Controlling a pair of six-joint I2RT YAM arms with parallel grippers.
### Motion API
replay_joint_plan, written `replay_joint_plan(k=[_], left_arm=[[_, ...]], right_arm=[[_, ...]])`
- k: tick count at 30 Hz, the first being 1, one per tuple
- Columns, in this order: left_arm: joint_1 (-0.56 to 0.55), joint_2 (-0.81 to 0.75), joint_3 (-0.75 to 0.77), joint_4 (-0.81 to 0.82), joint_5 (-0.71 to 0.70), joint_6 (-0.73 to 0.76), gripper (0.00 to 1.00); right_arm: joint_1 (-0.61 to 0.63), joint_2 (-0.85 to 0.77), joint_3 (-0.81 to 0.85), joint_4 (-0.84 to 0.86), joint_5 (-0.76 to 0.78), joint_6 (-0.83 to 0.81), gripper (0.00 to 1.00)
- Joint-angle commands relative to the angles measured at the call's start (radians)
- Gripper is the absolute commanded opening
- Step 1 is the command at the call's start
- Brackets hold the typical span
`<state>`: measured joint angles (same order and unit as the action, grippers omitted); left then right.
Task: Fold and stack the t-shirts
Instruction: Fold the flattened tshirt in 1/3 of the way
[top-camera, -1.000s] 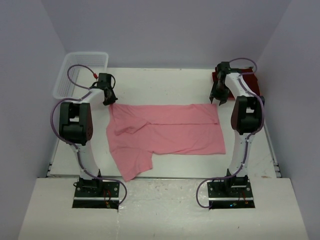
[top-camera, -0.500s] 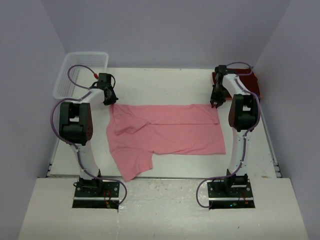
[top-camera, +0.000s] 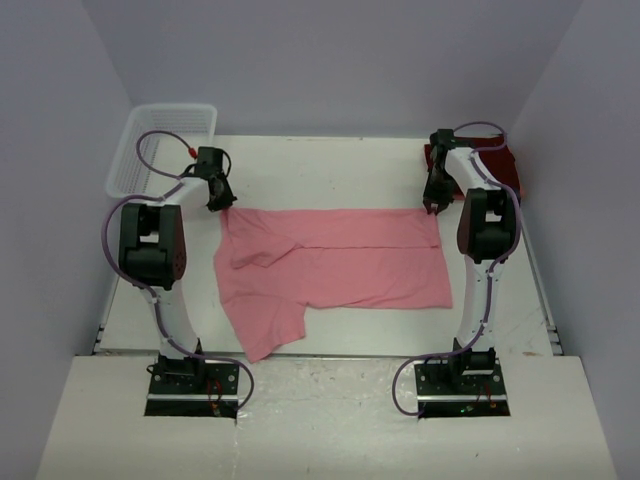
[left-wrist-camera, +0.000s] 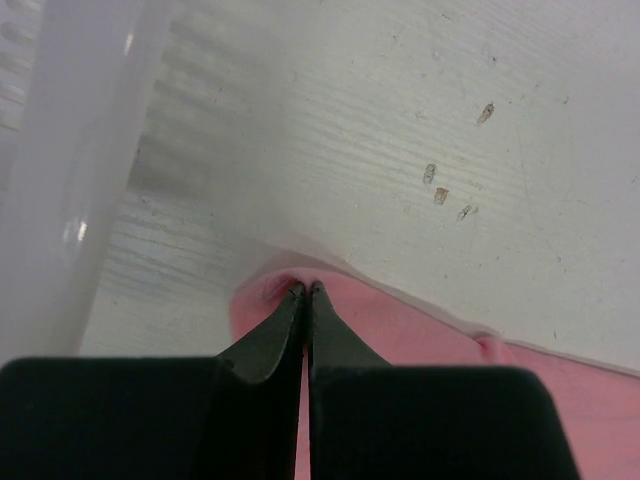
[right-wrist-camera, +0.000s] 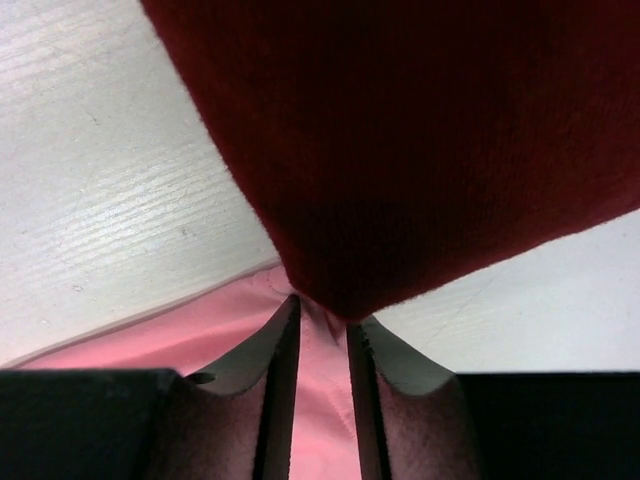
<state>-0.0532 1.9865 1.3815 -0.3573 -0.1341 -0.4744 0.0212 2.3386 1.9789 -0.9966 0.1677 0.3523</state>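
Far left first: the white basket (top-camera: 160, 140) stands at the far left corner of the table (top-camera: 330, 175). Just right of it, the left gripper (top-camera: 217, 203) is down on the far left corner of the pink shirt (top-camera: 330, 265), its jaws pressed tight together with the cloth's edge caught at their tips.

The pink shirt lies spread across the middle of the table, creased, with one sleeve trailing toward the near edge. I'd say the folding has barely begun: no neat fold shows, and nothing is stacked.

On the right, the right gripper (top-camera: 432, 207) is at the far right corner of the same shirt. Beyond it, the maroon shirt (top-camera: 505, 165) lies at the far right of the table, half hidden behind the arm. Whether it's folded, I can't tell.

The overhead view gives the layout but not the grips. The left wrist view shows the left gripper (left-wrist-camera: 305, 288) clenched on pink hem, with the basket (left-wrist-camera: 70, 150) wall close by. The right wrist view shows the right gripper (right-wrist-camera: 322, 305) with a narrow gap packed with the pink shirt (right-wrist-camera: 150, 335), which looks like a pinch, and the maroon shirt (right-wrist-camera: 420, 130) overlapping that corner.
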Motion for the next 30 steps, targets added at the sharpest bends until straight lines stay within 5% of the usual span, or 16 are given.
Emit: replay_joint_plan(k=[1, 3, 5, 30], left_arm=[[0.009, 0.021, 0.019, 0.027, -0.002, 0.023, 0.0], [0.009, 0.028, 0.021, 0.027, -0.002, 0.025, 0.0], [0.009, 0.031, 0.022, 0.026, -0.005, 0.025, 0.0], [0.053, 0.035, 0.054, 0.011, -0.079, 0.034, 0.0]], right_arm=[[-0.004, -0.015, 0.006, 0.019, 0.041, 0.007, 0.27], [-0.007, -0.022, 0.003, 0.019, 0.038, 0.008, 0.23], [-0.007, -0.03, -0.002, 0.026, 0.033, 0.014, 0.0], [-0.017, -0.059, -0.032, 0.056, 0.049, 0.073, 0.0]])
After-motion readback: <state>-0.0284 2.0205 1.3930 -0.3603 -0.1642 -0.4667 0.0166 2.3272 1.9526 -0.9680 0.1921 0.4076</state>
